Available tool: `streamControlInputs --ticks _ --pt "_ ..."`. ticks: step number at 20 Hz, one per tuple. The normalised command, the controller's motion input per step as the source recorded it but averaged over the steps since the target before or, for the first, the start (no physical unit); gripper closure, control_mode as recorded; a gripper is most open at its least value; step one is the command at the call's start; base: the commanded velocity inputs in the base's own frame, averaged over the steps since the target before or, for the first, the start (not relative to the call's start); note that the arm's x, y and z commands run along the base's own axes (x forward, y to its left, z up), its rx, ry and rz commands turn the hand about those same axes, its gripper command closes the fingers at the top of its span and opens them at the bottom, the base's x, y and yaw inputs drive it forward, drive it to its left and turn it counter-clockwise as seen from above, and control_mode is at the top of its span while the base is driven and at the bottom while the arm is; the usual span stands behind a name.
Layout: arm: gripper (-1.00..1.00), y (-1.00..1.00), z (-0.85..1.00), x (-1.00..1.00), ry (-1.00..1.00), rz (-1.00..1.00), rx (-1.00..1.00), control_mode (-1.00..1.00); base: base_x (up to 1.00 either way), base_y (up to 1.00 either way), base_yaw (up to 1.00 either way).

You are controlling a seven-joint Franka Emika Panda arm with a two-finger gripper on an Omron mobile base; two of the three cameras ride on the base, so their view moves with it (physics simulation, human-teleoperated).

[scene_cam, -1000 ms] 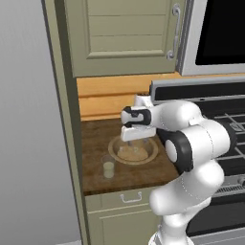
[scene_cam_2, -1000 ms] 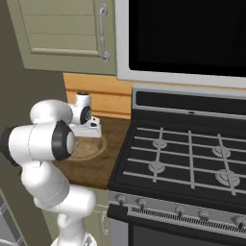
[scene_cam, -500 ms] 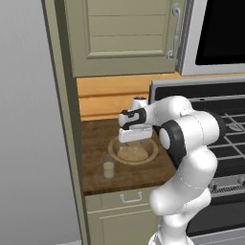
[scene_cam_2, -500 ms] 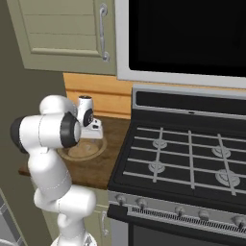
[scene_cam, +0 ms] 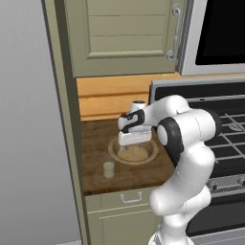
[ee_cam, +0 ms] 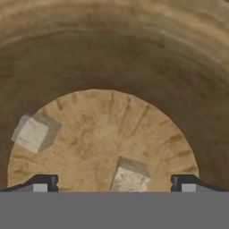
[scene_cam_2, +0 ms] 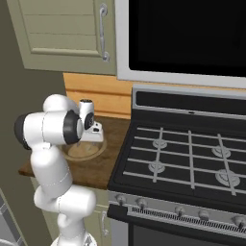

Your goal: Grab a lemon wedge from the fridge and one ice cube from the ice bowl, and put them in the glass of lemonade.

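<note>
Risk, missed grip: the gripper (ee_cam: 112, 183) stood low inside the ice bowl (scene_cam: 133, 152), and the nearer ice cube (ee_cam: 129, 177) sat slightly right of the midline between the fingertips (ee_cam: 42, 183). A closure made without centring could, in the inspector's judgement, push the cube aside instead of pinching it.
Risk, slip: the cube looked small and smooth-faced. It was judged likely to squirt out of the pads if gripped on a corner.
Risk, bowl contact: the hand was close to the bowl floor. Further descent could press the tips into the wood and shift the bowl on the counter (scene_cam: 95, 136).
Risk, glass: the glass of lemonade (scene_cam: 108, 168) stood on the counter just left of and nearer than the bowl. A careless sweep of the arm on the way across could knock it over.
Gripper state: the fingers were spread wide and held nothing.
Cube relative to gripper: the nearer cube lay between the two tips, on the bowl floor, partly cut off at the lower edge of the hand view. A second cube (ee_cam: 32, 132) lay farther off to the left, outside the span of the fingers.
Bowl location: on the brown counter, left of the stove (scene_cam_2: 187, 158), directly under the hand.
Lemon wedge: could not be made out in the glass.
</note>
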Motion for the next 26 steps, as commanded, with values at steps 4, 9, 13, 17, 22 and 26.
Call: streamControlInputs --ticks 4,9,13,17,22,26 --pt "-1.0 0.0 -0.16 0.0 0.0 0.0 0.0 -1.0 0.0 0.0 0.0" --pt "-1.0 0.0 -0.01 0.0 0.0 0.0 0.0 -1.0 0.0 0.0 0.0" --pt "-1.0 0.0 0.0 0.0 0.0 0.0 0.0 -1.0 0.0 0.0 0.0" --pt "-1.0 0.0 0.0 -0.24 0.0 0.0 0.0 -1.0 0.0 0.0 0.0" --pt "-1.0 0.0 0.01 -0.09 0.0 0.0 0.0 -1.0 0.0 0.0 0.0" --pt "-1.0 0.04 0.09 0.0 0.0 0.0 0.0 -1.0 0.0 0.0 0.0"
